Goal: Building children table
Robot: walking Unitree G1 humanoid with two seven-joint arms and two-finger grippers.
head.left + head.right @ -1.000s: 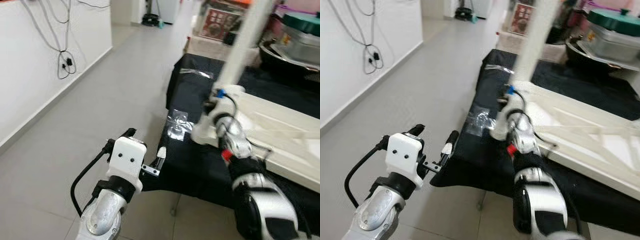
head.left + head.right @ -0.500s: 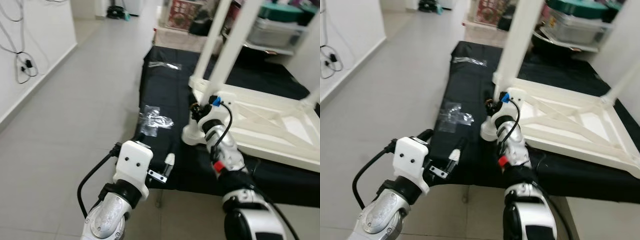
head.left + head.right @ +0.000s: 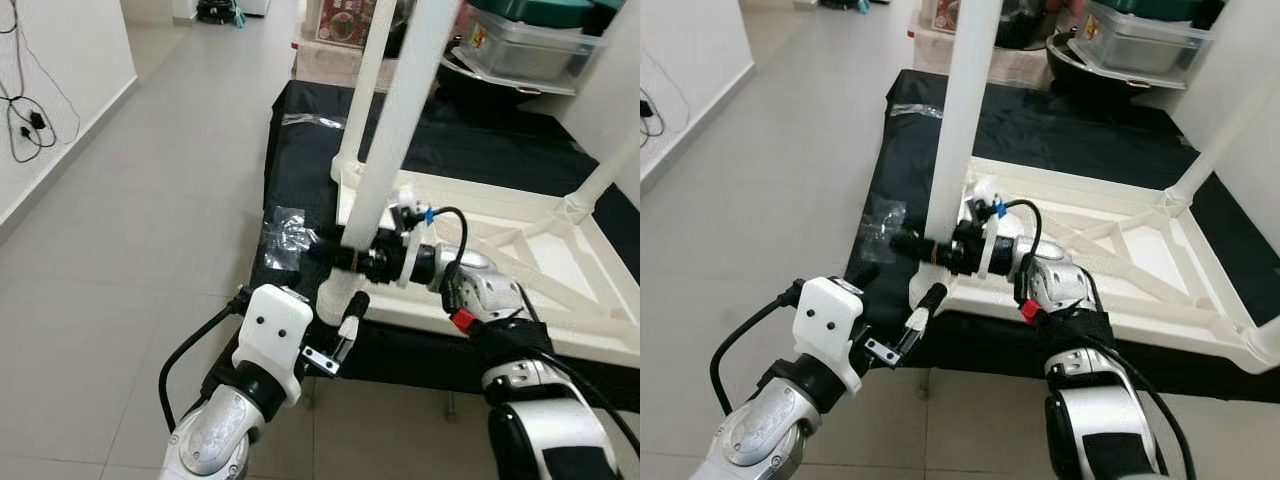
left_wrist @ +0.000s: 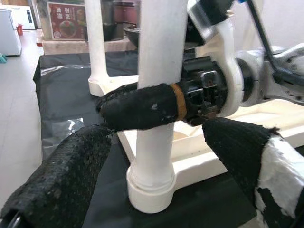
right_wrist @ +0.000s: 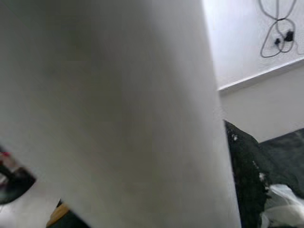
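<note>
The white table leg stands upright at the tabletop's seven-o'clock corner. The right gripper pinches it low down; the left gripper, fingers spread, hovers just beside. A twist could tip the unsecured leg.

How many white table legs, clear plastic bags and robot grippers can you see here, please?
white table legs: 3
clear plastic bags: 0
grippers: 2
Total: 5
</note>
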